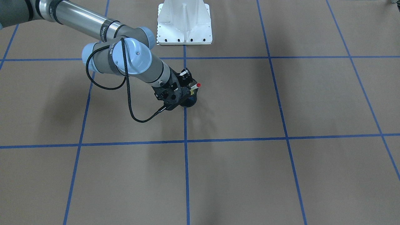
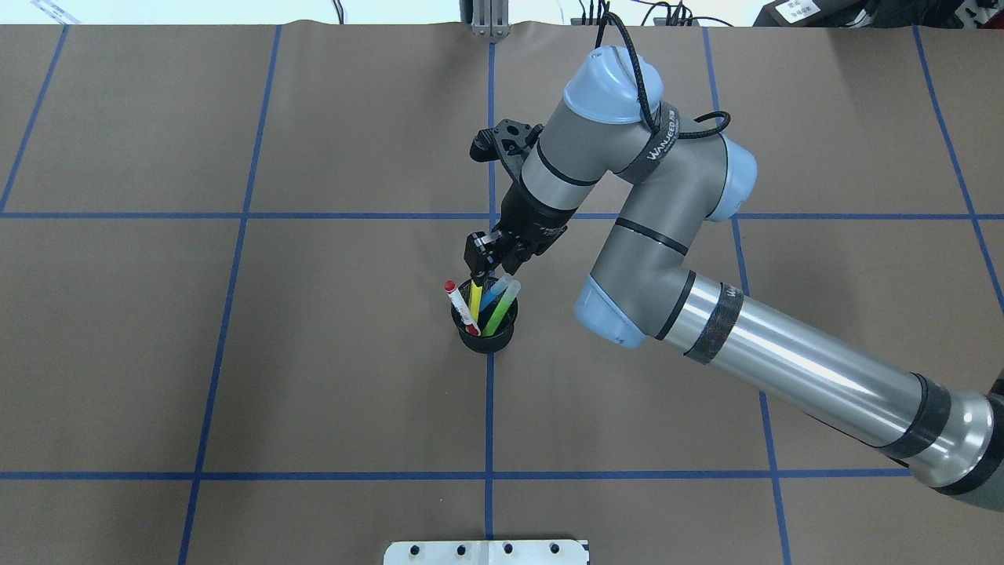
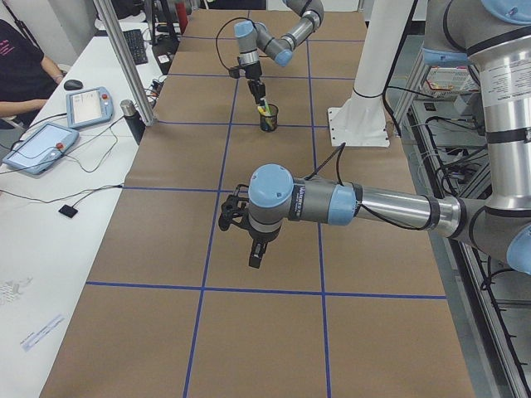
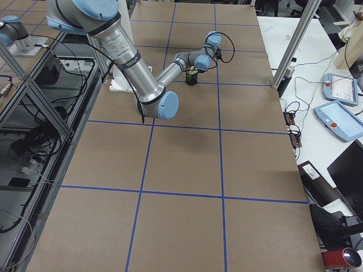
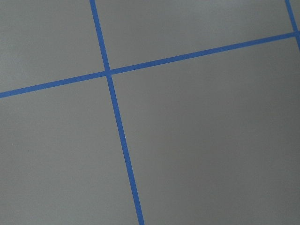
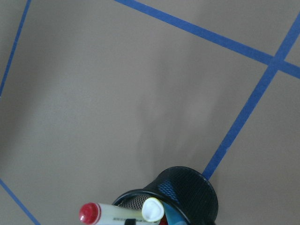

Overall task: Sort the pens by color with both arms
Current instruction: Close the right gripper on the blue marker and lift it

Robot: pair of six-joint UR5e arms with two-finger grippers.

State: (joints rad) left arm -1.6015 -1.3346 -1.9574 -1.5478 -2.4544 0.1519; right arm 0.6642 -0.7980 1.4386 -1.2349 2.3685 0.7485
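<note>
**Brown gridded table bearing a cup and a base**

The table (image 2: 314,353) has a brown covering, seemingly paper, gridded with blue tape lines (image 2: 489,408). A black mesh cup (image 2: 488,339) stands on the centre line, with a white metal base (image 1: 184,23) well apart along it.

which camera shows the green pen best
Overhead exterior: the green pen shows most of its length, leaning in the mesh cup. Front-facing, the right gripper hides it. In the side views it is too small to make out. The right wrist shows the red-capped pen, not the green; the left wrist, only table.

brown table (image 2: 353,353), blue tape grid (image 2: 353,216), white desk (image 3: 33,249)
</note>
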